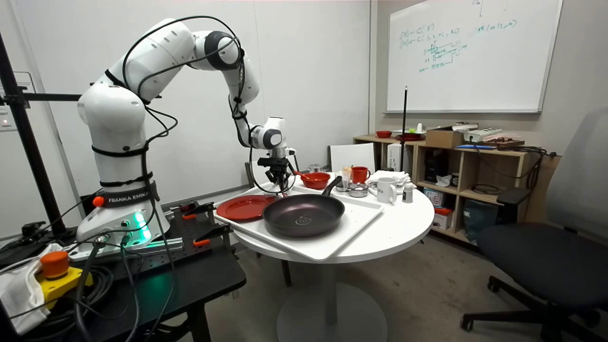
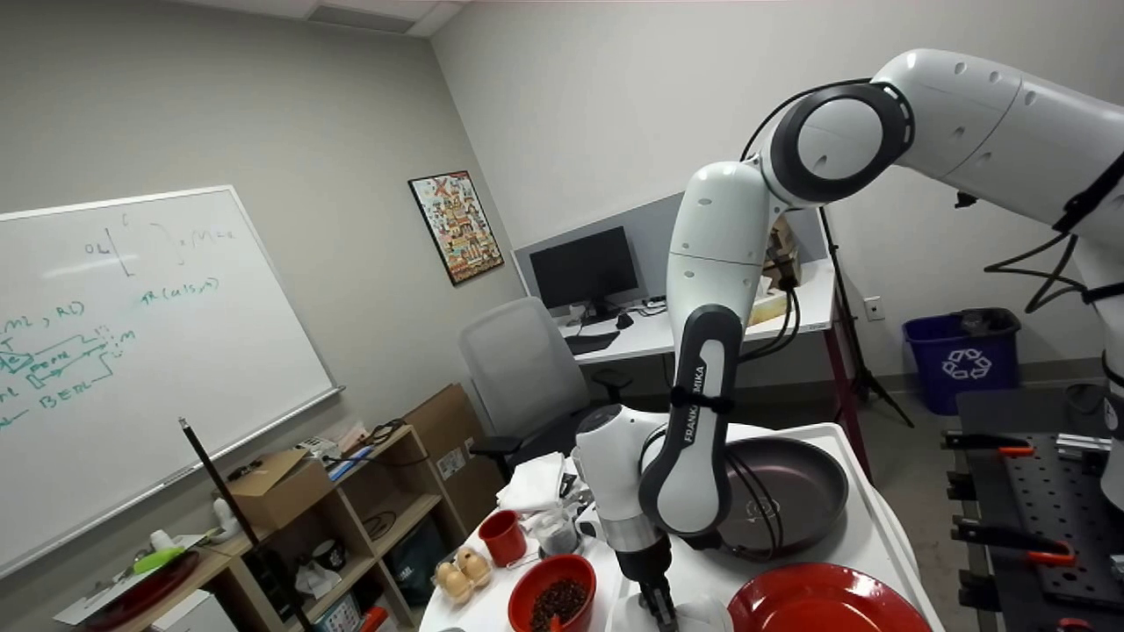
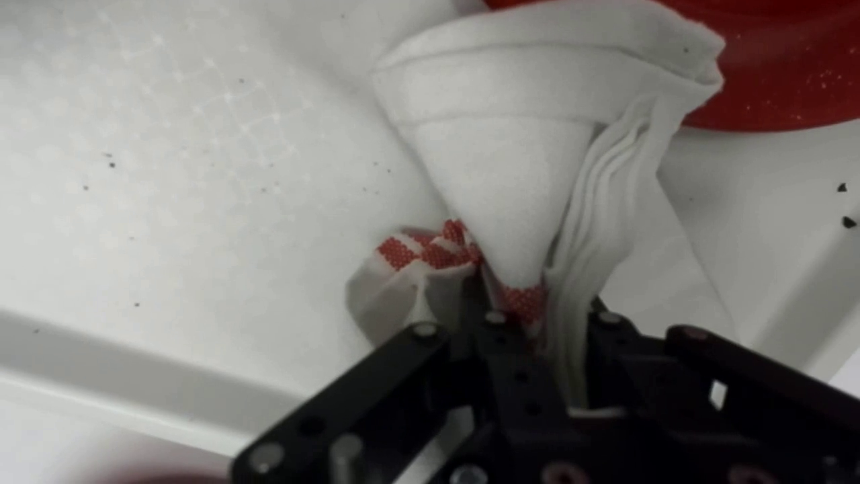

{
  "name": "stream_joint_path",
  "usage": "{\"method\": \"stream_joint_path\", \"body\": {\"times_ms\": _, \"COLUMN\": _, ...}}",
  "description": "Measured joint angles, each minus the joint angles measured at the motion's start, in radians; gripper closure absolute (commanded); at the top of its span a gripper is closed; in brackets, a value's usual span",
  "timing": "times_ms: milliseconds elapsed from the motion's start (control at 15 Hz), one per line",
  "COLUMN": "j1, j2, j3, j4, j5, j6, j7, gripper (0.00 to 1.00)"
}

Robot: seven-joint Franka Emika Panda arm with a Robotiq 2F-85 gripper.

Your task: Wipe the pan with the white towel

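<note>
the claw (image 3: 536, 319) pinches the bunched white towel (image 3: 500, 168); the pan (image 1: 304, 214) sits near the claw. best to lift until the loose folds clear the red plate (image 3: 766, 74) beside the claw, then press the towel lightly inside the pan.

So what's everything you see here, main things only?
Round table: one, white, under rectangular tray
Tray: one, white, on table
Round frying pan: one, dark grey, on tray
Round plate: one, red, on tray
Cloth towel: one, white and red, on tray
Round bowl: one, red, beside tray
Handled mug: one, red, on table
Another mug: one, white, on table
Framed whiteboard: one, white, on wall
Robot arm: one, white, bent over table
Gripper: one, black, shut on towel
</note>
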Motion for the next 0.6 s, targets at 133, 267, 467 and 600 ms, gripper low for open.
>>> {"method": "stream_joint_path", "body": {"times_ms": 133, "j1": 0.005, "j2": -0.018, "j3": 0.0, "j4": -0.013, "j5": -0.014, "j6": 0.003, "j7": 0.0, "gripper": 0.96}}
{"method": "stream_joint_path", "body": {"times_ms": 267, "j1": 0.013, "j2": -0.061, "j3": 0.0, "j4": -0.041, "j5": -0.03, "j6": 0.014, "j7": 0.007, "gripper": 0.96}}
{"method": "stream_joint_path", "body": {"times_ms": 467, "j1": 0.022, "j2": -0.162, "j3": -0.001, "j4": -0.102, "j5": -0.046, "j6": 0.023, "j7": 0.034, "gripper": 0.96}}
{"method": "stream_joint_path", "body": {"times_ms": 600, "j1": 0.022, "j2": -0.237, "j3": -0.005, "j4": -0.145, "j5": -0.051, "j6": 0.023, "j7": 0.055, "gripper": 0.96}}
